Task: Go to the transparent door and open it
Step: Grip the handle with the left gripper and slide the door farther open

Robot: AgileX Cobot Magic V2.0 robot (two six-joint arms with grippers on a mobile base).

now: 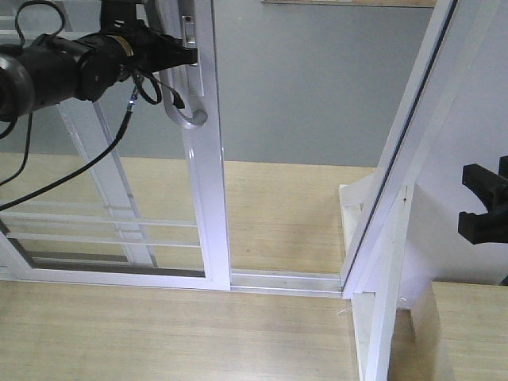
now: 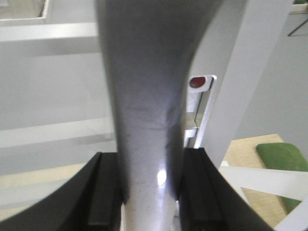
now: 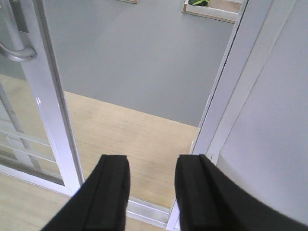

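The transparent door [image 1: 208, 198], one glass panel in a white frame, is seen slid partly aside, with an open gap between it and the door-frame post [image 1: 413, 143] to its right. Three thin white bars [image 1: 103, 225] are counted low across its glass. One curved silver handle [image 1: 186, 111] is mounted on the door's right stile, beside a lock plate [image 1: 190, 48]. The left claw [image 1: 186, 55] is clenched on the handle [image 2: 144, 120], which fills the gap between its two black fingers [image 2: 103, 192]; a small red mark [image 2: 197, 82], possibly a lock indicator, is seen beside it. The right claw [image 3: 151, 192] is held released, nothing between its two fingers [image 3: 110, 192], right of the door above the floor track [image 1: 286, 282].
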